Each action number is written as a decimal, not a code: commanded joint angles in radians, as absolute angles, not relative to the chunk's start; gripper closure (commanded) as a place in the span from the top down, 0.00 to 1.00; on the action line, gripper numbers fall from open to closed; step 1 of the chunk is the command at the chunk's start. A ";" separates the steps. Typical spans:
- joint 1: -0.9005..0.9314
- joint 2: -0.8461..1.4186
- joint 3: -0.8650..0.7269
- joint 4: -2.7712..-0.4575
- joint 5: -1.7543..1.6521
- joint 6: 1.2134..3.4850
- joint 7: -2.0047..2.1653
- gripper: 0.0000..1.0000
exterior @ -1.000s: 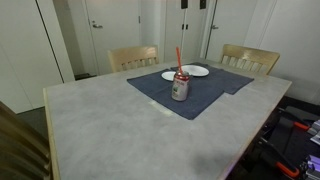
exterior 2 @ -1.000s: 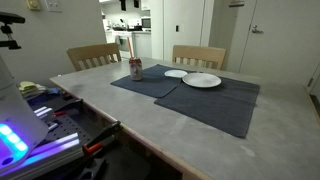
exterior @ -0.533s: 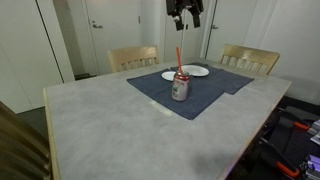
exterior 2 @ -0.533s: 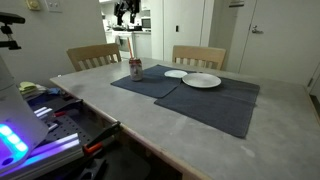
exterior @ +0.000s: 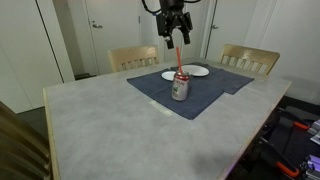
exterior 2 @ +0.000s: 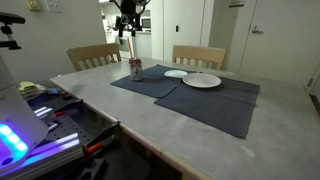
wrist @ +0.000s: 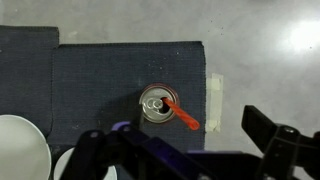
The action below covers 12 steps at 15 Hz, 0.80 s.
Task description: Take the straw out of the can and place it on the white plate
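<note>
gripper [exterior: 177, 42]: open, directly above can [exterior: 180, 87]
straw [wrist: 183, 114]: leans off can centre
next: centre jaws on straw, descend, pinch, lift straight

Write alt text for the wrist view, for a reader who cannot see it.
Seen from directly above, a red straw leans out of the can on a dark blue placemat. The tool, fingers open, frames the bottom edge, and white plates show at lower left.

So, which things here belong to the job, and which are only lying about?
For the job: straw, can, end effector, bigger white plate, smaller white plate (which one is unclear).
Lying about: blue mat, wooden chairs.
</note>
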<state>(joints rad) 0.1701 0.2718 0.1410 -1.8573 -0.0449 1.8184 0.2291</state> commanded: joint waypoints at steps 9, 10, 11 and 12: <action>0.177 0.325 0.131 -1.848 -0.048 1.897 0.192 1.00; 0.177 0.332 0.130 -1.846 -0.048 1.900 0.192 1.00; 0.176 0.337 0.128 -1.846 -0.048 1.900 0.193 1.00; 0.176 0.340 0.126 -1.845 -0.048 1.901 0.194 1.00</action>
